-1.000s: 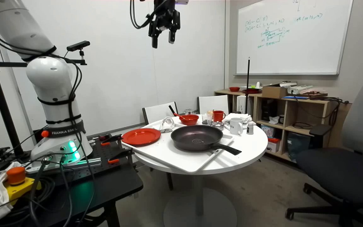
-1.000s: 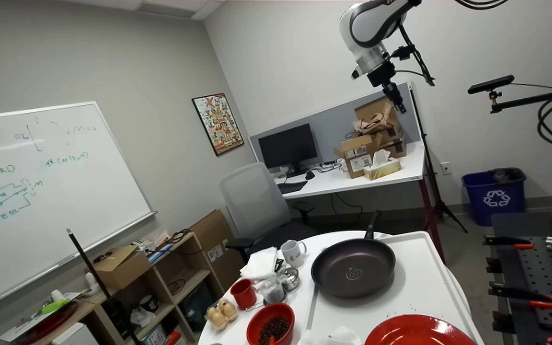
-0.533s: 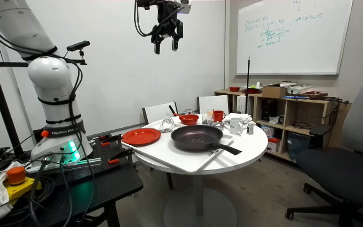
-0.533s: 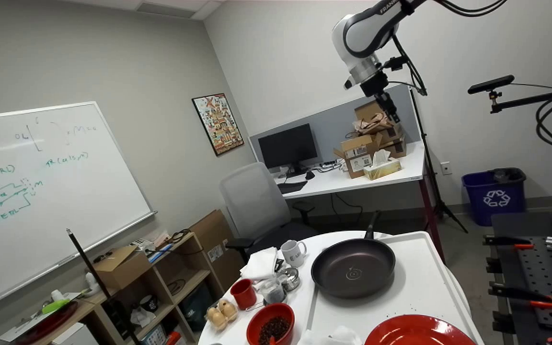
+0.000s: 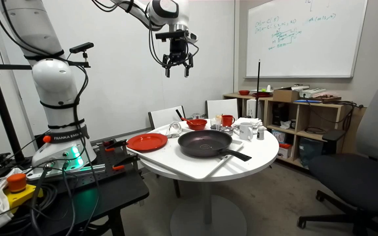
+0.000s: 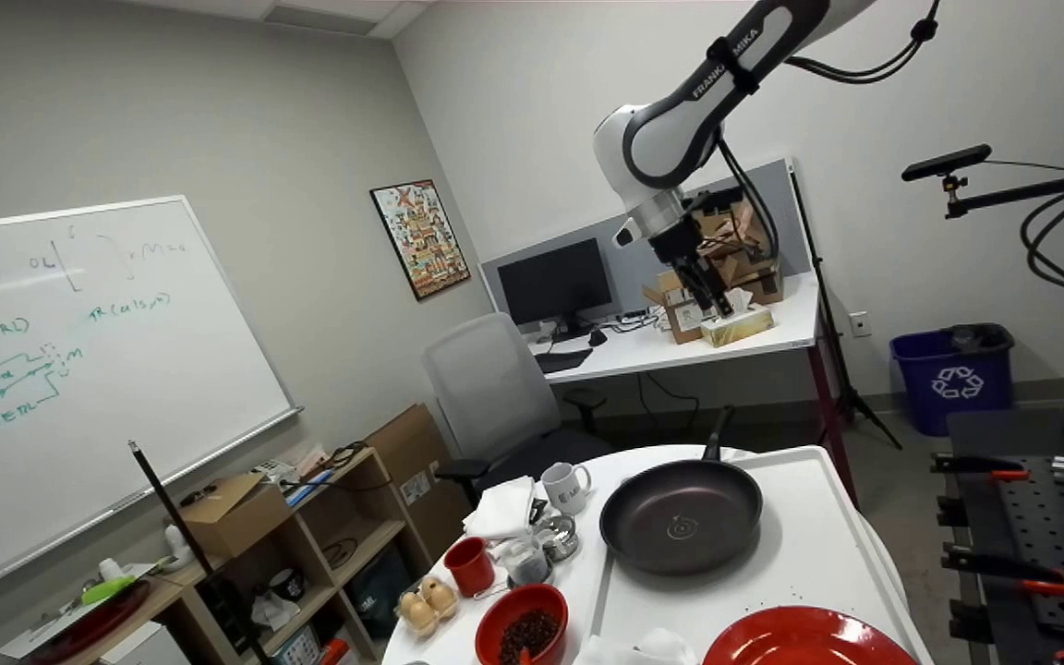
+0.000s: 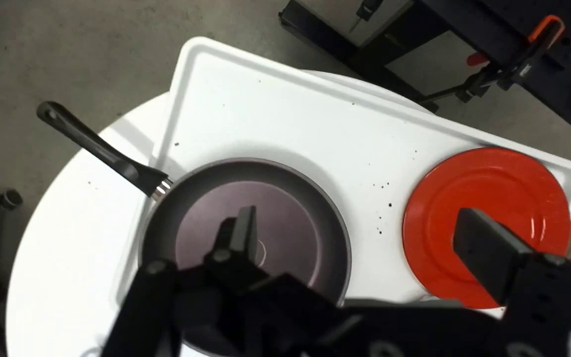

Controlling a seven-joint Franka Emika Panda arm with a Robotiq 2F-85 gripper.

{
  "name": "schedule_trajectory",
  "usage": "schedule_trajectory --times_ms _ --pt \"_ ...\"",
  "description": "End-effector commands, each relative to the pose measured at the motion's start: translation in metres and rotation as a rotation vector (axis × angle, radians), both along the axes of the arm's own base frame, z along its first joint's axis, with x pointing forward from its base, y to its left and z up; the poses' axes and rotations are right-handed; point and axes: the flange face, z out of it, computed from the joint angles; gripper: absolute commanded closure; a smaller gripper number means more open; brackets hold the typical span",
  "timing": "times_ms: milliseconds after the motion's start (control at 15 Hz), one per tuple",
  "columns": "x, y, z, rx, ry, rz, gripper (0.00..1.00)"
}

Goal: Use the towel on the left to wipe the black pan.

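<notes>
The black pan [image 5: 205,144] sits upright on a white tray, its handle pointing over the tray's edge; it also shows in an exterior view [image 6: 680,526] and in the wrist view [image 7: 285,218]. A small crumpled white cloth, the towel [image 5: 174,129], lies at the tray's far edge between the red plate and red bowl. It is partly cut off in an exterior view [image 6: 638,649]. Its stripes do not show clearly. In the wrist view my gripper mostly hides it. My gripper [image 5: 177,76] is open and empty, high above the table [image 6: 723,309]. In the wrist view its fingers are wide apart [image 7: 358,215].
A red plate [image 5: 147,142] lies on the tray [image 7: 285,114] beside the pan. A red bowl [image 6: 521,626], red cup [image 6: 470,565], white mug [image 6: 566,488], eggs [image 6: 427,605] and a folded white cloth pile [image 6: 501,508] stand around the tray on the round table.
My arm has come down a good way and shifted slightly, and more of it is in view. The gripper stays open. The pan, towel and plate have not moved.
</notes>
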Motion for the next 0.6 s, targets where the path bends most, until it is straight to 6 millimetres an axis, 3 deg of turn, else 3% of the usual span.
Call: schedule_trajectory --times_ms 0,333,533 --pt "0.020 0.041 -0.034 0.032 -0.004 0.105 0.00" --pt "0.037 0.112 -0.096 0.085 -0.014 0.225 0.00" --pt "0.040 0.145 -0.132 0.132 -0.039 0.291 0.00"
